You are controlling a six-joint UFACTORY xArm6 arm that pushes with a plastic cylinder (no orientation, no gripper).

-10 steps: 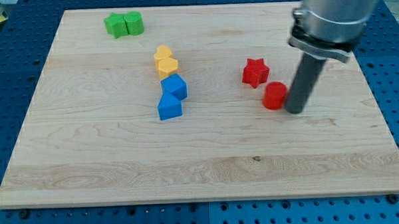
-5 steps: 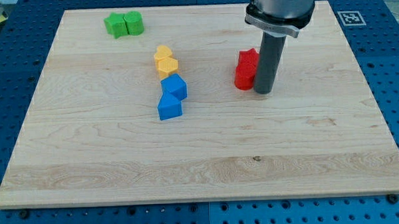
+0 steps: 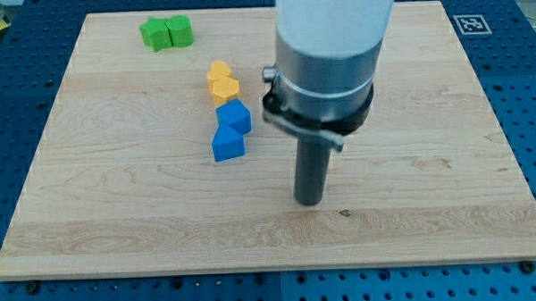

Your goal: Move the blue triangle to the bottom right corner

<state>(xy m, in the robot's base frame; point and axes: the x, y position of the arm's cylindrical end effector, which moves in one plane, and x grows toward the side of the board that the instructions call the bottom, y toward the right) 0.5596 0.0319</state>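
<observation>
Two blue blocks lie left of the board's middle. The lower one [image 3: 227,144] looks like the blue triangle; the upper blue block [image 3: 235,116] touches it. My tip [image 3: 309,201] rests on the wooden board [image 3: 118,209], to the right of and below the blue triangle, well apart from it. The arm's body hides the part of the board where the red blocks were.
Two yellow blocks [image 3: 222,81] sit just above the blue pair. Two green blocks [image 3: 166,32] sit near the top left corner. A dark knot [image 3: 345,212] marks the wood right of my tip.
My tip has moved left and down the view, from beside the red blocks to below the board's middle. The arm now covers the red blocks. The blue blocks have not moved.
</observation>
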